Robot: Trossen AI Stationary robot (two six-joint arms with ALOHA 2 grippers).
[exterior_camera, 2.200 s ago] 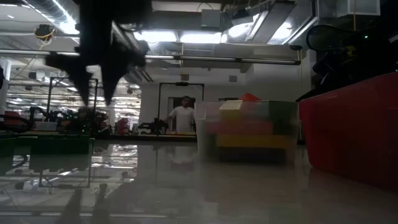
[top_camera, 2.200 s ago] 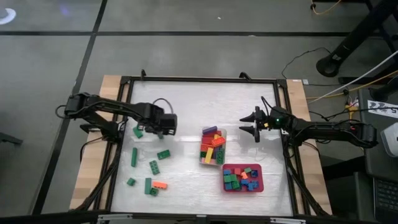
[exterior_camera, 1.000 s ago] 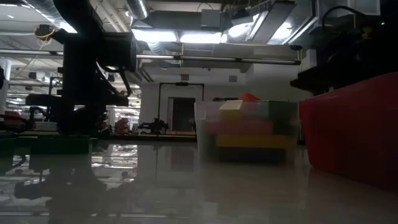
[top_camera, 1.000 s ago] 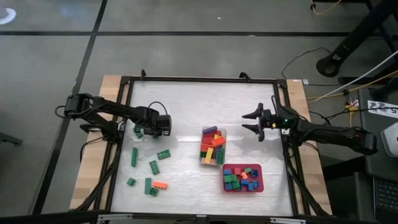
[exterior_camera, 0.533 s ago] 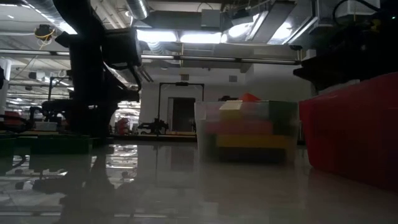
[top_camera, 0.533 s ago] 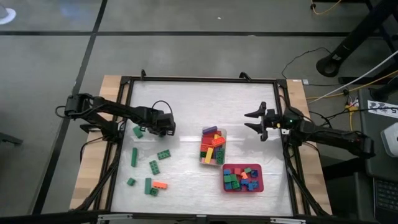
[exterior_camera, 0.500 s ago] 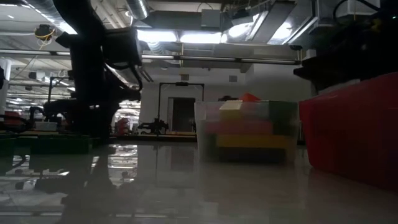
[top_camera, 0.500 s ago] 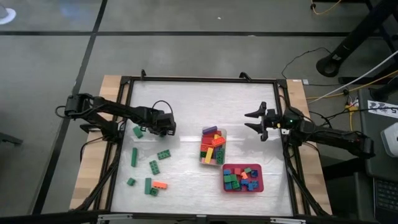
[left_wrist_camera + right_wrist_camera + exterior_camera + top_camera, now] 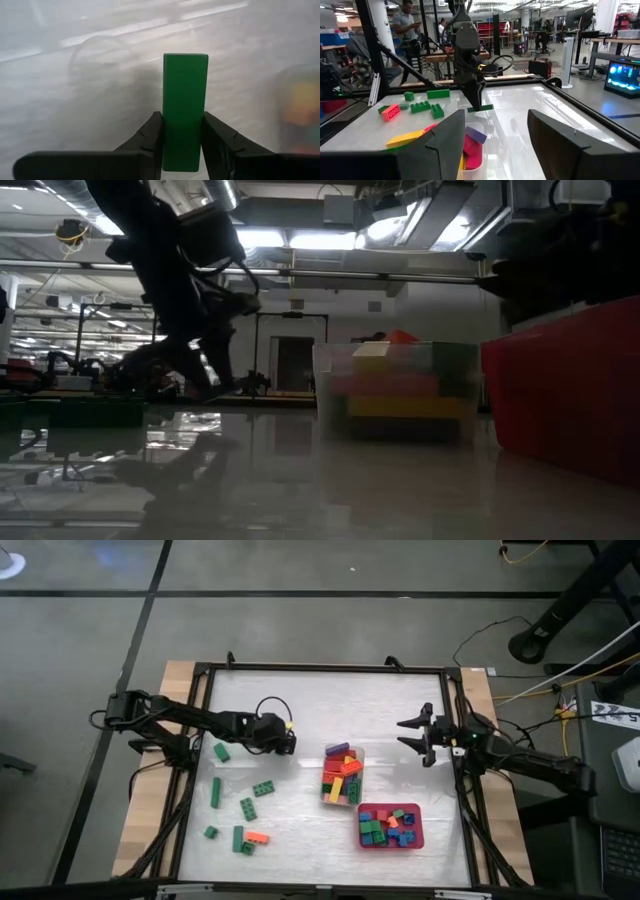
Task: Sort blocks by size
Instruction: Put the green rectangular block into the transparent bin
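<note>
the pale glossy table (image 9: 330, 700) sits in a workshop with ceiling lights and benches. only the right wrist view shows a person (image 9: 405, 20) beyond the clear tub (image 9: 342, 776). left of the tub, the left gripper (image 9: 182, 145) pinches a long green block (image 9: 184, 112), fingers (image 9: 150, 137) tight on both sides. right of the tub, the right gripper (image 9: 418, 735) hangs spread and empty.

A long green block (image 9: 184, 117) stands lengthwise between the left gripper (image 9: 182, 145) jaws, pressed on both of its long sides by the two dark fingers (image 9: 150, 137). Behind it lies the pale, glossy desk (image 9: 75, 90), and a blurred clear tub (image 9: 297, 107) with coloured contents shows at one edge.
</note>
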